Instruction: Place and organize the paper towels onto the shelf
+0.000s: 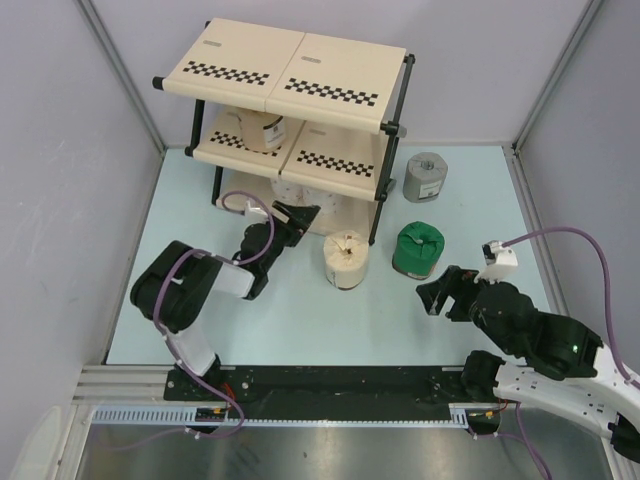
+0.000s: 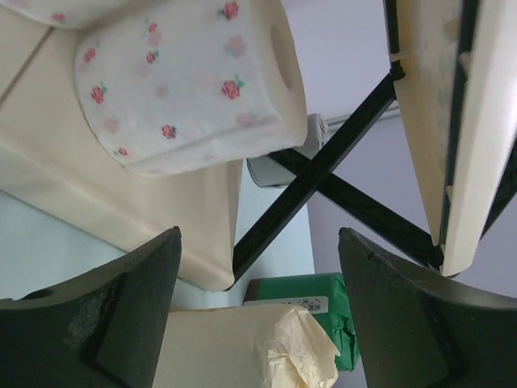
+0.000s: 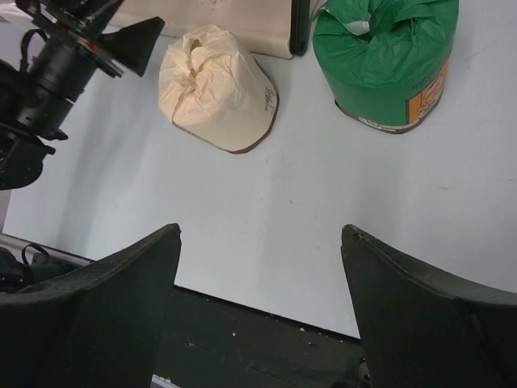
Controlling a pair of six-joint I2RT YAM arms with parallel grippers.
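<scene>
Shelf (image 1: 290, 75) stands at the far side of the pale blue worktop (image 1: 300, 320) in the overhead view. I count one tan roll (image 1: 262, 128) on its middle tier and two flowered white rolls (image 1: 318, 205) on the bottom tier. A second tan roll (image 1: 346, 259) sits on the worktop just in front of the shelf's right front post. The green roll (image 1: 417, 249) is near it on the right, and the grey roll (image 1: 426, 177) is further back, beside the shelf's right end. My left pincer (image 1: 298, 215) is at the front edge of the bottom tier, close to the white rolls. My right pincer (image 1: 435, 290) hangs over the worktop on the near side of the green roll.

From the left wrist, the fingers (image 2: 105, 323) stand wide apart with nothing gripped. The flowered roll rests on the beige bottom panel just ahead, and a sliver of another flowered roll (image 2: 40, 10) shows in the top corner. Black crossed braces (image 2: 323, 178) run behind, with the grey roll beyond them.

From the right wrist, the fingers (image 3: 97, 315) are spread wide and hold nothing, with only bare worktop between them. The second tan roll and the green roll lie ahead, apart from each other. My left arm (image 3: 56, 65) shows in the upper left corner.
</scene>
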